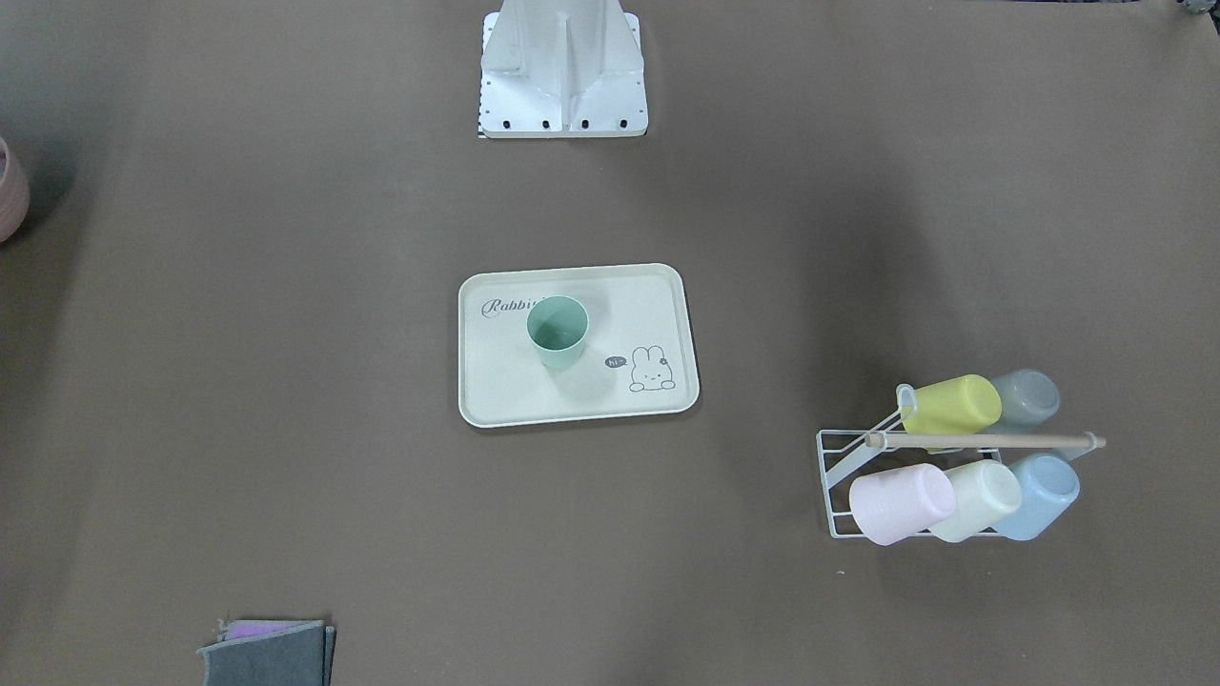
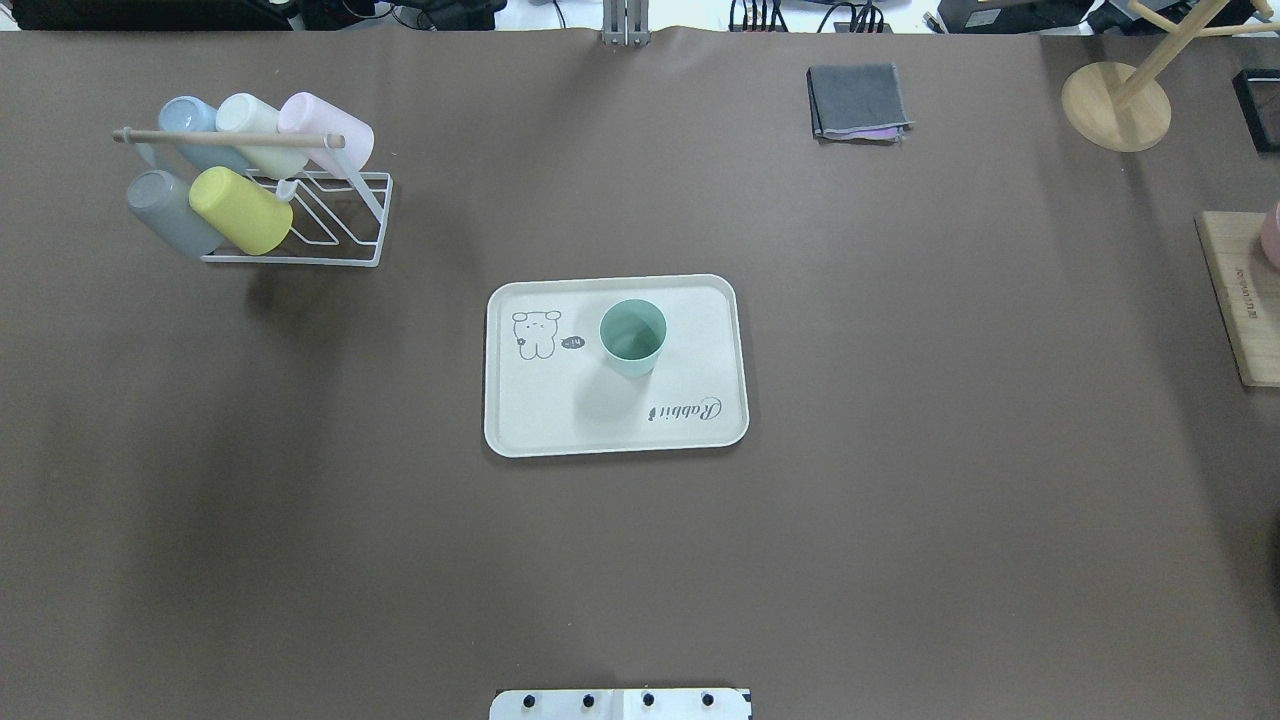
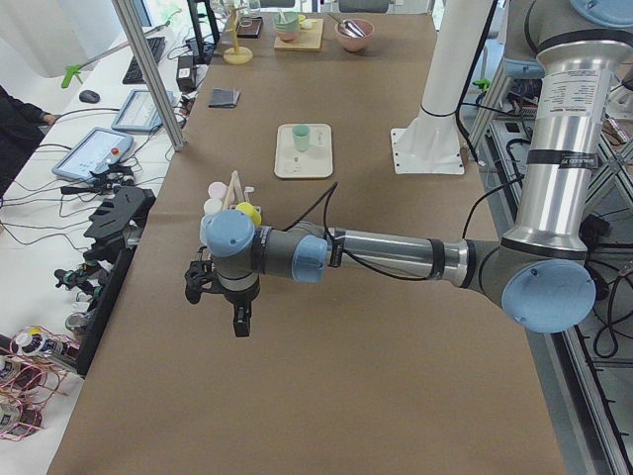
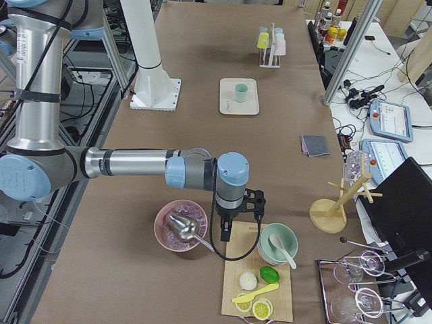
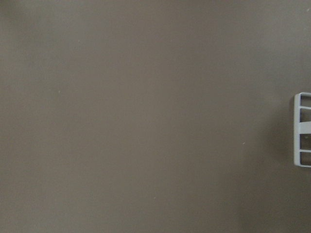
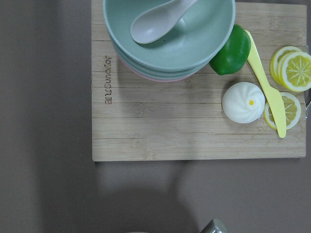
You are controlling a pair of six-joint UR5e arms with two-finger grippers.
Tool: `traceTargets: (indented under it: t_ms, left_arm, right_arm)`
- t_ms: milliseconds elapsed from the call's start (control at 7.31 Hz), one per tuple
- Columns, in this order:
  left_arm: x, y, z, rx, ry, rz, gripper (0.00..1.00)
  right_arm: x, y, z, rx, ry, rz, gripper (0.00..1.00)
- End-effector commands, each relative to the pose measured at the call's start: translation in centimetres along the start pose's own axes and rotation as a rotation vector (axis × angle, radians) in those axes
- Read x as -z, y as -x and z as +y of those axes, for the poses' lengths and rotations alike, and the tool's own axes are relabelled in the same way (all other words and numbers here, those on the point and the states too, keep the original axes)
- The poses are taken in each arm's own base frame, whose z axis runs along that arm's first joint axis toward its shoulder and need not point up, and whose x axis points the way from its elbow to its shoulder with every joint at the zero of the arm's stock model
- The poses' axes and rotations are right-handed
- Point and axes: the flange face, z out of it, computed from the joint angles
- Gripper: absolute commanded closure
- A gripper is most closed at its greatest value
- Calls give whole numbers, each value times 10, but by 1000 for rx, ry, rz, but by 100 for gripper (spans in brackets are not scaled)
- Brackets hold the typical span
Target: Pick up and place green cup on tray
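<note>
The green cup (image 1: pixel 558 332) stands upright on the cream tray (image 1: pixel 496 391), near the "Rabbit" script, at the table's middle. Both also show in the overhead view, the cup (image 2: pixel 632 337) on the tray (image 2: pixel 540 420). No gripper is near them. My left gripper (image 3: pixel 239 325) shows only in the exterior left view, hanging above bare table near the cup rack; it is open. My right gripper (image 4: pixel 225 233) shows only in the exterior right view, above the cutting board's edge; it is open too.
A white wire rack (image 2: pixel 340 222) holds several pastel cups, among them a yellow-green one (image 2: pixel 240 210). A folded grey cloth (image 2: pixel 858 100) and a wooden stand (image 2: pixel 1115 105) lie at the far side. A cutting board (image 6: pixel 194 131) carries stacked bowls, lemon slices and a bun.
</note>
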Motion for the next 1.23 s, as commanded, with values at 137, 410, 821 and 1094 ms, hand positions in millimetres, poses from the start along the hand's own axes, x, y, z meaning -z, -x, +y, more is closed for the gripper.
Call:
traceTargets:
  t_ms: [137,410,821,1094]
  left_arm:
    - [1,27,12,49,6,29,1]
    - [22,41,16,79,-21,93,1]
    - [20,42,15,77,-20,84,1]
    - [21,42,15,77,-22,84,1]
  right_arm:
    - [3,3,-5,1,-7,2,0]
    - [0,-1,-2,-7,1,5,0]
    - [-1,-6,-1,-9,3,41,0]
    - [-3,-7,1,-12,7,43,0]
